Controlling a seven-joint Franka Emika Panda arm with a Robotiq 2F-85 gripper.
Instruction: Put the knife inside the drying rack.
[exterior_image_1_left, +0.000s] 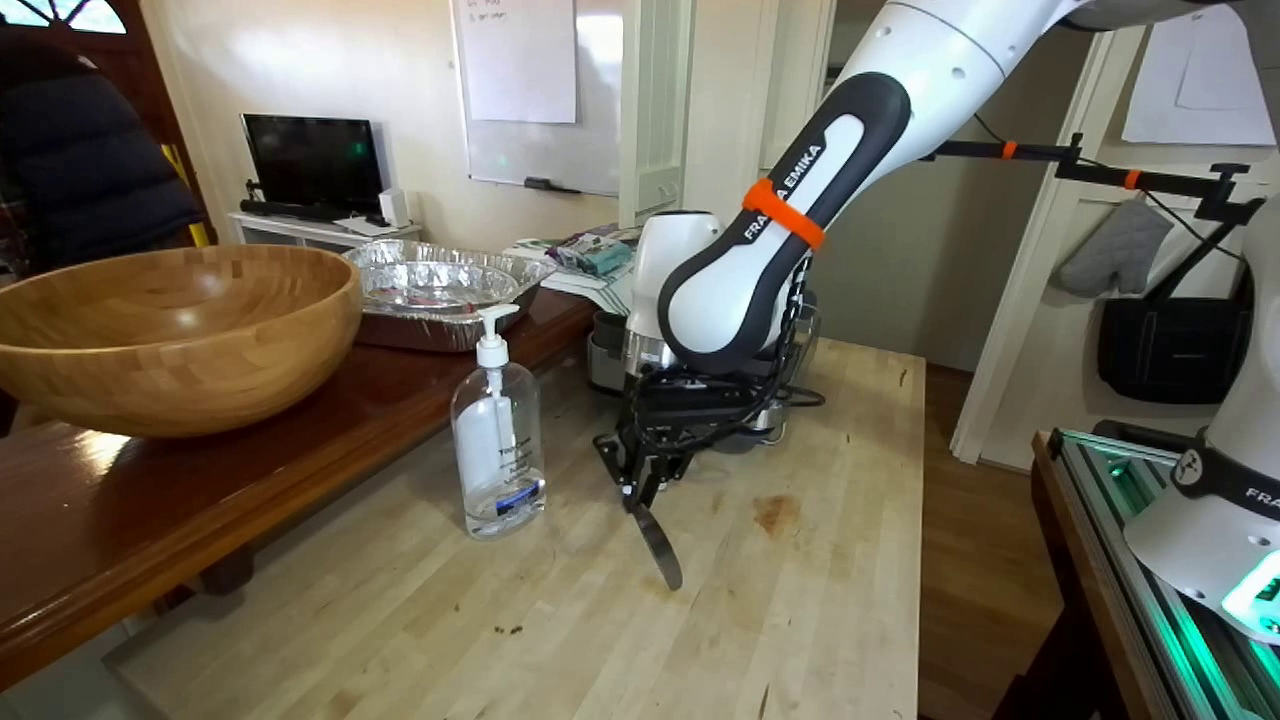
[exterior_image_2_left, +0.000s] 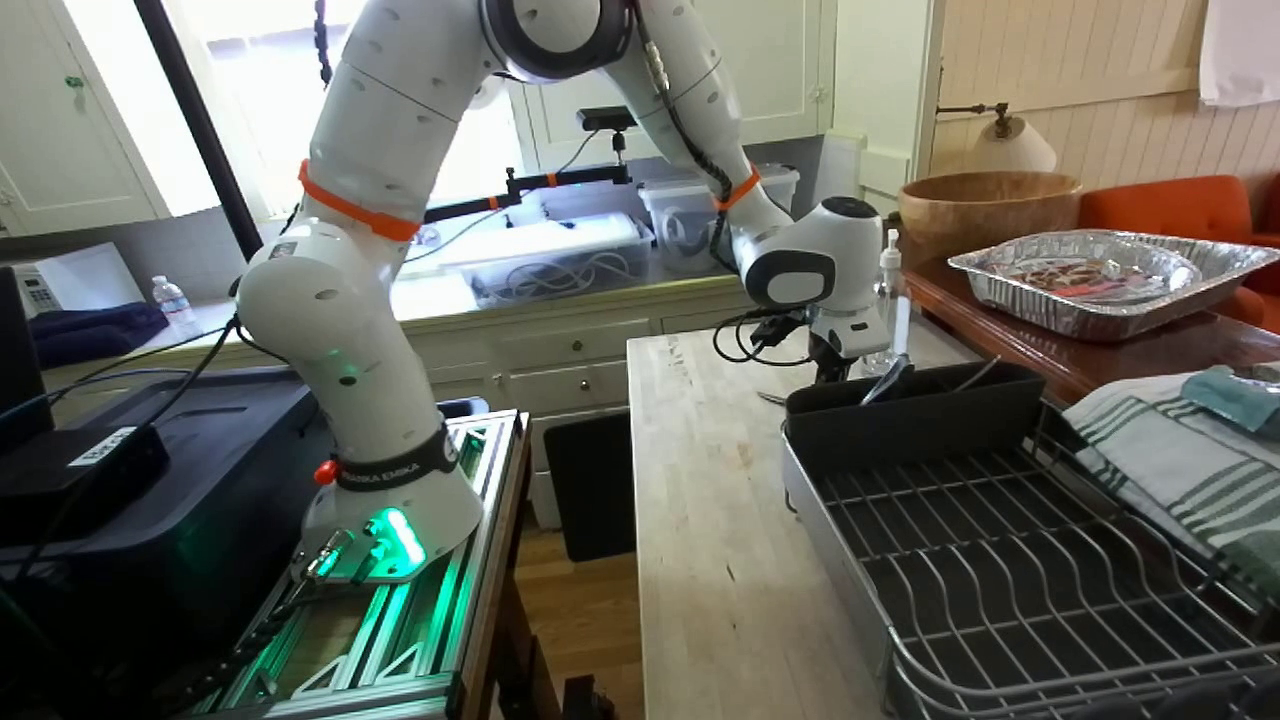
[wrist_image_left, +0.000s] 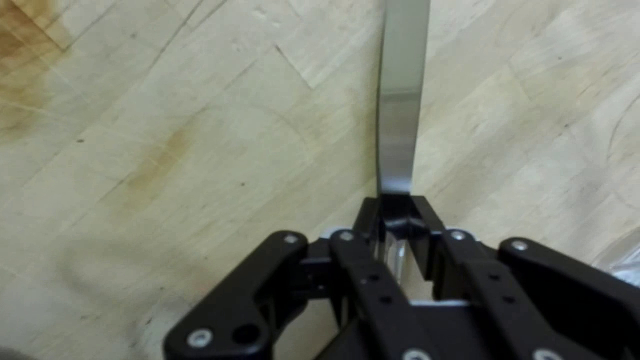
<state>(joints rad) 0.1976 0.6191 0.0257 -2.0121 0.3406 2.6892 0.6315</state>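
I hold the knife in the narrow pincer.
In the wrist view, it extends toward twelve o'clock, over the bench. In an exterior view, I see the drying rack between four and five o'clock from the pincer; the knife is outside of it.

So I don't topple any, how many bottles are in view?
2. A clear pump bottle stands on the pale worktop near the tool; a small capped bottle stands on the back counter. More may be hidden behind the arm.
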